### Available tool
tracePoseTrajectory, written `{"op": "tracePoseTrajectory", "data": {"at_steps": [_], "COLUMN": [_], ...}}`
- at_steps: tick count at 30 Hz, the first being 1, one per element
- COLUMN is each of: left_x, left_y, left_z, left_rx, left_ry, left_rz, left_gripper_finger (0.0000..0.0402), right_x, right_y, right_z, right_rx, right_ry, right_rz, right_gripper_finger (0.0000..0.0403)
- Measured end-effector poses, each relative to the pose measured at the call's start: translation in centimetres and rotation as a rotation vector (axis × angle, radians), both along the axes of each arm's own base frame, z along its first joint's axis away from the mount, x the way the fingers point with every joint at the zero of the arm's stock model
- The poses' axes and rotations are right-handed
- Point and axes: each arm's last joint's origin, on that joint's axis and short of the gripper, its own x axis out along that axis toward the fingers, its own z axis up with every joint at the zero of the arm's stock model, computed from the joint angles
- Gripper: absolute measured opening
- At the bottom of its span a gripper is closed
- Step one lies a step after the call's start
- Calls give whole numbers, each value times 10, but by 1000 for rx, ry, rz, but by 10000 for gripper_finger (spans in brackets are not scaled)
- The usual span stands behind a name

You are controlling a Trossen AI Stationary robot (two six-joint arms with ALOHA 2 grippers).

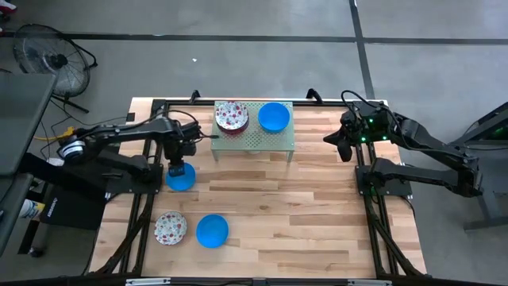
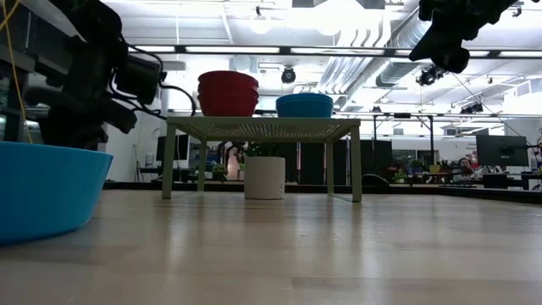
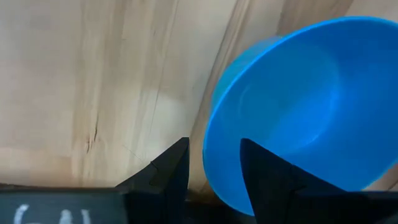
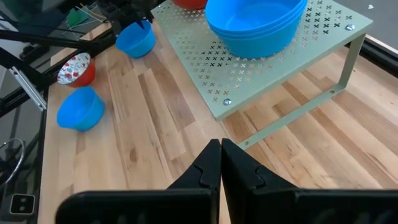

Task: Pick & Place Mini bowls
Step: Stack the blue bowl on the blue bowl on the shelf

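My left gripper (image 1: 178, 167) (image 3: 214, 165) stands over the table's left part, part open at a solid blue mini bowl (image 1: 181, 178) (image 4: 135, 38). A floral white bowl (image 1: 170, 228) and another blue bowl (image 1: 212, 230) rest on their bases near the table's near edge. On the pale green rack (image 1: 262, 141) stand a stack of floral bowls (image 1: 231, 117) with red outsides (image 2: 227, 93) and a stack of blue bowls (image 1: 274, 117) (image 2: 305, 105). My right gripper (image 1: 343, 148) (image 4: 221, 163) hangs shut in the air to the right of the rack, touching nothing. My left gripper straddles the blue bowl's rim (image 3: 214, 155), coming from above and pointing down. One finger (image 3: 267, 168) is inside the bowl and the other finger (image 3: 168, 171) is outside its wall. The bowl's base is on the table.
The rack stands on legs at the table's far middle, with open room beneath it. Bare wood (image 1: 302, 206) spreads across the table's middle and right. A blue bowl (image 2: 42, 191) fills the low view's left side. Black frame rails (image 1: 365, 199) run along both table sides.
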Motion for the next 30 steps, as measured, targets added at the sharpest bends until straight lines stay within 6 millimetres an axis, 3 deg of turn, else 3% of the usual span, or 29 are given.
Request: {"op": "tracePoseTrajectory", "data": {"at_steps": [10,14,19,30], "left_x": [10,12,12,12], "left_y": [6,7,7,5], "left_z": [-12,-13,-13,-12], "left_rx": [0,3,14,-28], "left_ry": [8,9,16,-9], "left_rz": [2,3,14,37], "left_gripper_finger": [133,95,13,2], "right_x": [0,0,0,0], "right_y": [0,0,0,2], "right_z": [0,0,0,0], "right_rx": [3,3,2,58], "right_ry": [0,0,0,-19], "right_rz": [-2,-2,-1,27], "right_gripper_finger": [0,0,0,0]}}
